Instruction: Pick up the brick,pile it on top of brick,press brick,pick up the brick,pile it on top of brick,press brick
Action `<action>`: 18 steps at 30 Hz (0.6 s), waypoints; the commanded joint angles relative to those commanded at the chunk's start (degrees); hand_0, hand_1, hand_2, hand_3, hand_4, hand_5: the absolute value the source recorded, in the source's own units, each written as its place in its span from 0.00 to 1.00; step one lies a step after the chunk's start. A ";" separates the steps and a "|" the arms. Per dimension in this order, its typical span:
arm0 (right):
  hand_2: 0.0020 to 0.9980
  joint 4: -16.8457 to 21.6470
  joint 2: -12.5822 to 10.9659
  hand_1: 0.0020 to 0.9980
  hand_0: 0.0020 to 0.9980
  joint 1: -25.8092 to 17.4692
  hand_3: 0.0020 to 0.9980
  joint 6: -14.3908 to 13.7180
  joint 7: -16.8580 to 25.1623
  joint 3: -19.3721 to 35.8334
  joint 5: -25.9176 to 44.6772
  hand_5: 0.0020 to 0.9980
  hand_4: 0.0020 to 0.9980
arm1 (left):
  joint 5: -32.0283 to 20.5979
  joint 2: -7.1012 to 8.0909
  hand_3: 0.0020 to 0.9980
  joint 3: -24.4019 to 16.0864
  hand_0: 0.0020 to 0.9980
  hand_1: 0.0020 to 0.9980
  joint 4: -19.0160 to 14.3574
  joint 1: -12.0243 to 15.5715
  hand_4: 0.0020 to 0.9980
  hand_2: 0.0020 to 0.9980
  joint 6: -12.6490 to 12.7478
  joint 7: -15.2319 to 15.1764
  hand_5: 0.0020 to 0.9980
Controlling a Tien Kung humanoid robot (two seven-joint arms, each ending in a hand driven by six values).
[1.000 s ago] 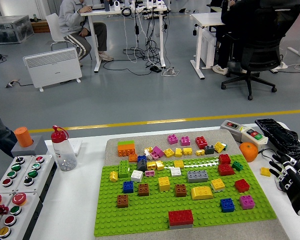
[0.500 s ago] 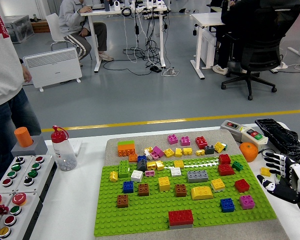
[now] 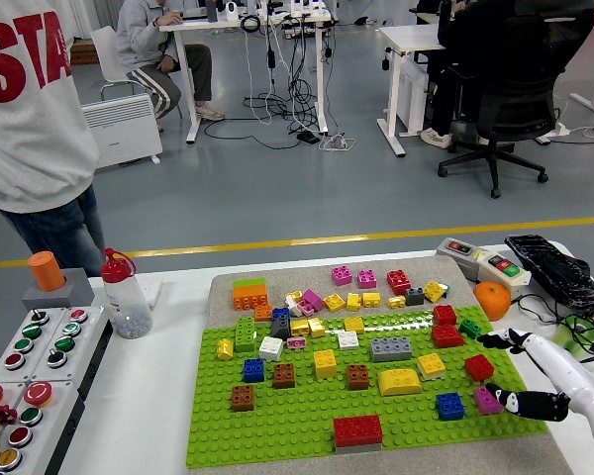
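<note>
Head view, lower right of frame: your right hand point(image 3: 520, 371) is spread wide, holding nothing — the red brick point(image 3: 479, 367) sits between its fingers, the magenta brick point(image 3: 489, 400) touching the lower fingertip, both on the green baseplate point(image 3: 307, 421).

The robot's right hand point(image 3: 531, 374) reaches in from the right near corner, white palm showing, black-tipped fingers point(image 3: 497, 341) spread wide, holding nothing.

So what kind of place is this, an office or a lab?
Probably a robotics lab in an open office: a green baseplate with bricks, button boxes on the table, and desks with an office chair behind.
</note>
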 joint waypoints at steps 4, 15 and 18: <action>0.71 -0.53 -0.64 0.76 0.78 0.92 0.72 1.04 -0.96 -1.15 -5.18 0.00 0.68 | -0.05 0.00 0.57 0.05 0.65 0.68 0.00 -0.07 0.30 0.71 0.00 0.03 1.00; 0.71 -1.47 -1.97 0.76 0.78 3.09 0.73 2.96 -2.33 -4.06 -10.91 0.00 0.66 | -0.07 -0.01 0.57 0.09 0.65 0.68 0.00 -0.17 0.30 0.71 0.00 0.07 1.00; 0.71 -1.52 -2.17 0.76 0.78 3.36 0.73 3.48 -2.83 -4.48 -11.23 0.00 0.66 | -0.07 0.00 0.57 0.11 0.65 0.68 0.00 -0.18 0.30 0.71 -0.01 0.08 1.00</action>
